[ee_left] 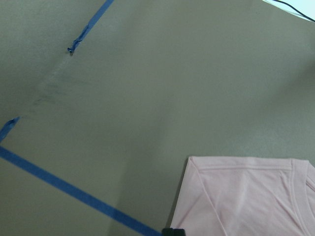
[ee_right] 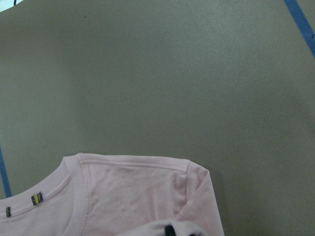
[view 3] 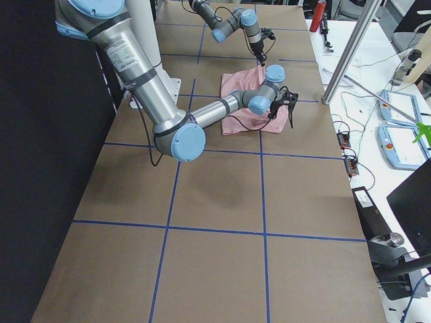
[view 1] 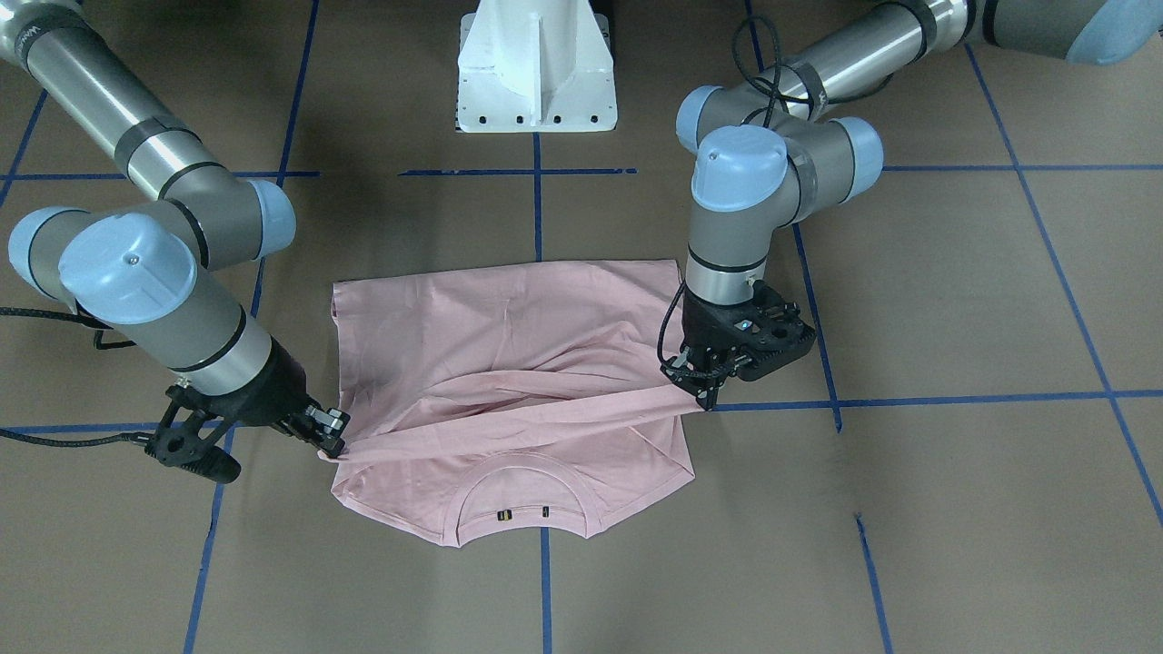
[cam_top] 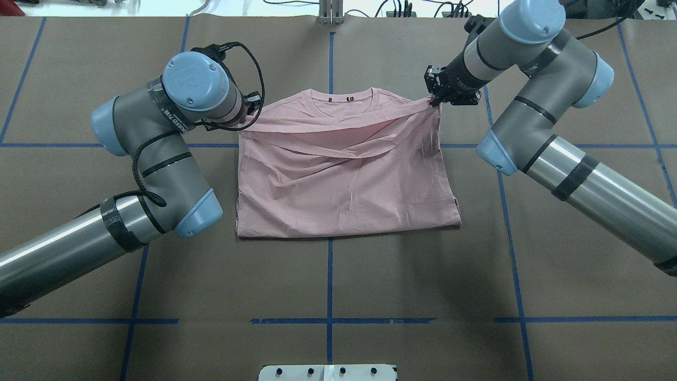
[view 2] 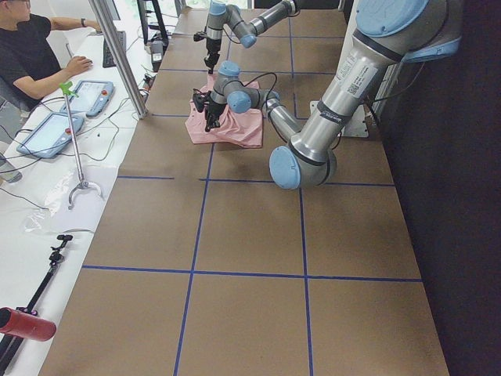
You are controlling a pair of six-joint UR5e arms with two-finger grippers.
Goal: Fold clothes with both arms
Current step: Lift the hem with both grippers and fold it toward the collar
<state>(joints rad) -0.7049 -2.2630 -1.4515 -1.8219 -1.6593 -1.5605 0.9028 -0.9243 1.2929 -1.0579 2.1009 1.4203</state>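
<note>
With the pink T-shirt [view 1: 509,345] half-folded on the worktop [view 1: 909,509] and its raised edge pinched taut by the left claw [view 1: 701,392] and right claw [view 1: 329,440], uneven travel could tear it loose or skew the fold.

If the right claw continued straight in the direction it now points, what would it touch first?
Probably the shoulder of the T-shirt, lying flat just ahead of the right claw, which pinches a raised fold of it. Bare table lies beyond; depth is unclear.
</note>
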